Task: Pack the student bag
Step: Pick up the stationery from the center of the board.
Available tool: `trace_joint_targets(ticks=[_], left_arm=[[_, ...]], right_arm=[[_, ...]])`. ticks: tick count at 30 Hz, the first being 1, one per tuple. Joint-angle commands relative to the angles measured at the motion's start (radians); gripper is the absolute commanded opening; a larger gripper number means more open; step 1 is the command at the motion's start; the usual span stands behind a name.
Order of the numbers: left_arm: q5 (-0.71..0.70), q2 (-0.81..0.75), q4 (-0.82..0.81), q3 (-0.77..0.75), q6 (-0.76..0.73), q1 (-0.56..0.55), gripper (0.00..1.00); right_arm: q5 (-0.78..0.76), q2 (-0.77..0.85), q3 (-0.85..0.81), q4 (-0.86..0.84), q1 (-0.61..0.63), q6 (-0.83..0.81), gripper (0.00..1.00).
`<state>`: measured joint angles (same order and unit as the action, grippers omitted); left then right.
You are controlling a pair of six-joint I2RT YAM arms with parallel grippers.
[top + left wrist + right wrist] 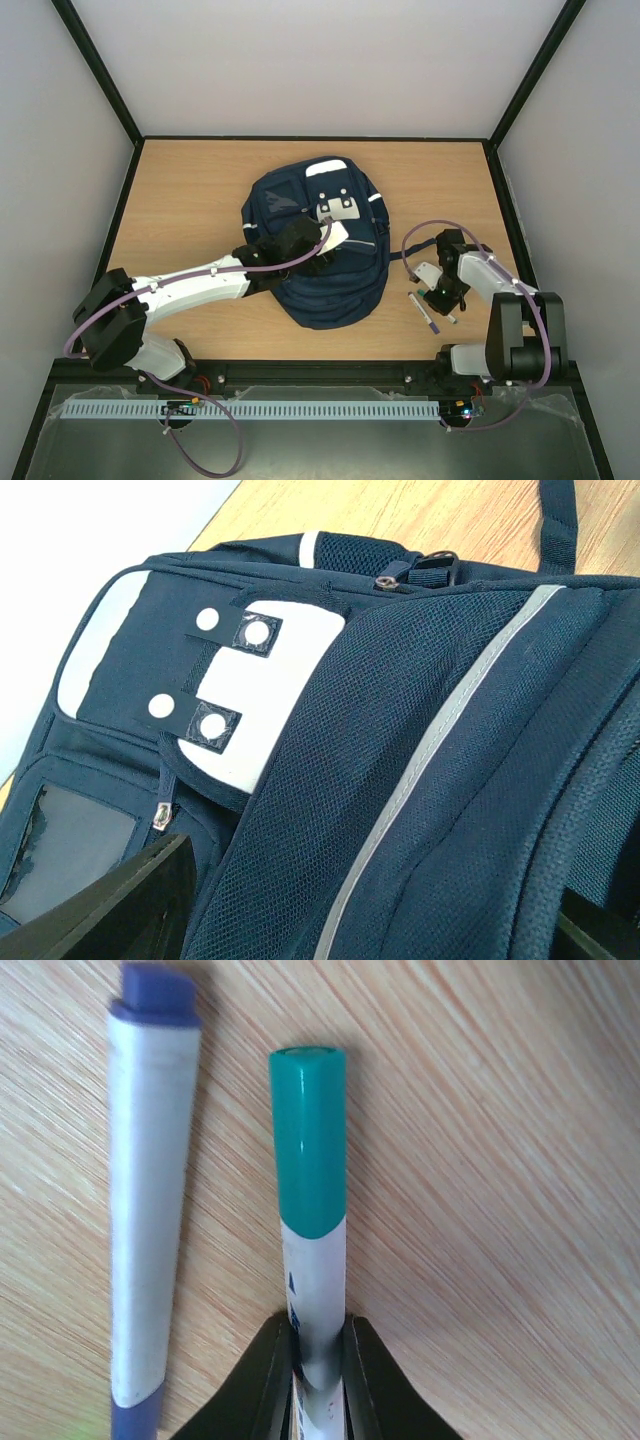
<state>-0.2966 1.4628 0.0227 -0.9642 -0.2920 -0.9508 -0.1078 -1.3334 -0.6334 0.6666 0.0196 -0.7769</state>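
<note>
Nothing looks packed yet.
Right pincer (318,1345) pinches the green pen (310,1150) on the counter (200,200), purple pen (150,1190) beside it; left pincer (305,245) is spread wide over the bag (345,290).

The top camera looks down from above the near edge over the whole table (200,190). The left wrist camera sits close above the student bag (450,730), which lies central in the top view. The right wrist camera, closer still, faces the teal-capped marker (308,1160), probably the one at the top view's right.

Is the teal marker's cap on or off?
On: the teal cap sits on the white plastic marker pinched in the right claw.
</note>
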Motion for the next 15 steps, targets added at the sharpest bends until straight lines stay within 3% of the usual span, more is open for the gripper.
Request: trace_joint_targets(ticks=[1,10,15], left_arm=[[-0.019,0.012,-0.023,-0.039,-0.003,-0.005,0.73],[-0.018,0.011,-0.023,-0.038,-0.002,-0.005,0.73],[-0.015,0.013,-0.023,-0.04,0.0,-0.002,0.73]], right_arm=[[0.086,-0.028,-0.035,0.071,-0.003,0.029,0.11],[0.188,0.088,-0.21,0.212,0.004,0.059,0.07],[0.251,0.175,-0.299,0.256,0.075,0.08,0.05]])
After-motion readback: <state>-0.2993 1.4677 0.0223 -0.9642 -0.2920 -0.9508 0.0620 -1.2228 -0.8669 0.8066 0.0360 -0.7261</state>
